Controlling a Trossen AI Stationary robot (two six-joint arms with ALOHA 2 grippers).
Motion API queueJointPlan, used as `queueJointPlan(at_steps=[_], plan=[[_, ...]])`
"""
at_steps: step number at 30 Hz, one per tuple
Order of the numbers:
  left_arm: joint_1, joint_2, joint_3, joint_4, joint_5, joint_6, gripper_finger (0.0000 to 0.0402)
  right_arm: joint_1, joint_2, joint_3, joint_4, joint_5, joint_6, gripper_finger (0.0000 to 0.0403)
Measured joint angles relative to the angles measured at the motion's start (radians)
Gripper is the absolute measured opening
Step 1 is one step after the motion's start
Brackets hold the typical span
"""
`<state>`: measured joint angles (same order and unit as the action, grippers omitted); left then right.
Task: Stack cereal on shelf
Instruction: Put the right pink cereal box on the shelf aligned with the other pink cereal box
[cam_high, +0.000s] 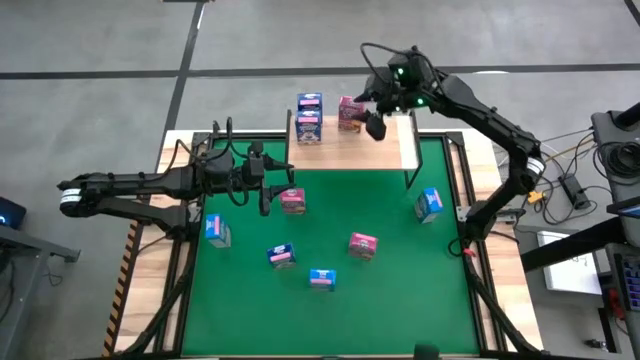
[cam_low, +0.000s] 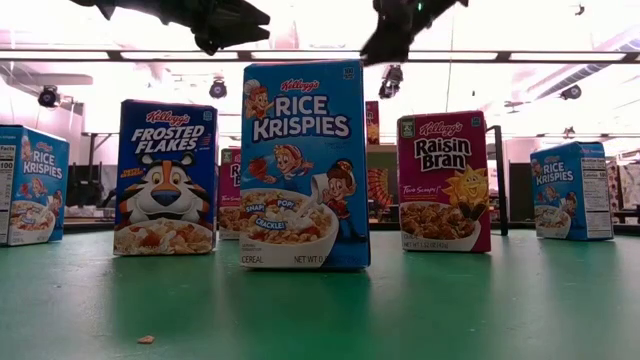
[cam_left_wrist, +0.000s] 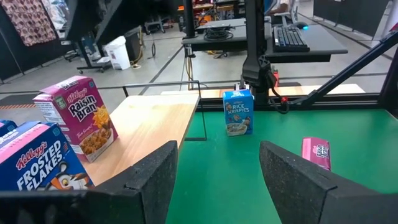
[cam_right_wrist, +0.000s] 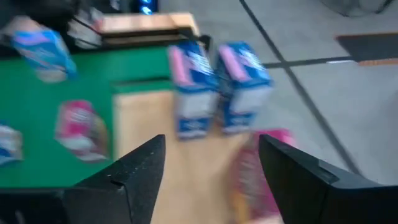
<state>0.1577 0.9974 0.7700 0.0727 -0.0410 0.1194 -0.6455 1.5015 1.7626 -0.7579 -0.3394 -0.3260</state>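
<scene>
The shelf (cam_high: 380, 150) stands at the table's far edge. On its left part stand two dark blue cereal boxes (cam_high: 308, 117) and a pink one (cam_high: 349, 112), all upright on their bases. My right gripper (cam_high: 374, 124) hovers open above the shelf, just right of the pink box (cam_right_wrist: 252, 171); the wrist view is blurred and shows nothing held. My left gripper (cam_high: 272, 188) waits open over the green table, left of the shelf, beside a pink box (cam_high: 292, 200). Its wrist view looks past open fingers (cam_left_wrist: 217, 180) at the Raisin Bran box (cam_left_wrist: 79, 118) on the shelf.
Loose cereal boxes are spread over the green table: light blue ones (cam_high: 217, 230), (cam_high: 282, 255), (cam_high: 321, 279), (cam_high: 429, 203) and two pink ones (cam_high: 362, 244). The shelf's right half (cam_high: 395, 140) is bare wood. A black metal frame borders the table.
</scene>
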Motion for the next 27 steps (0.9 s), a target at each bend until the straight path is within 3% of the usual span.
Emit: queueJointPlan(at_steps=[11,16,22,27], plan=[[0.0,0.0,0.0,-0.005,0.0,-0.002,0.021,0.355,-0.027,0.0,-0.21,0.0,0.255,0.0141],[0.0,0.0,0.0,-0.022,0.0,-0.002,0.021,0.489,-0.01,-0.025,-0.327,0.069,0.345,0.0105],[0.0,0.0,0.0,-0.013,0.0,-0.007,0.021,0.65,-0.037,-0.176,-0.344,0.233,0.468,0.0068],[0.0,0.0,0.0,-0.005,0.0,-0.022,0.021,0.767,-0.059,-0.32,-0.274,0.264,0.613,0.0059]])
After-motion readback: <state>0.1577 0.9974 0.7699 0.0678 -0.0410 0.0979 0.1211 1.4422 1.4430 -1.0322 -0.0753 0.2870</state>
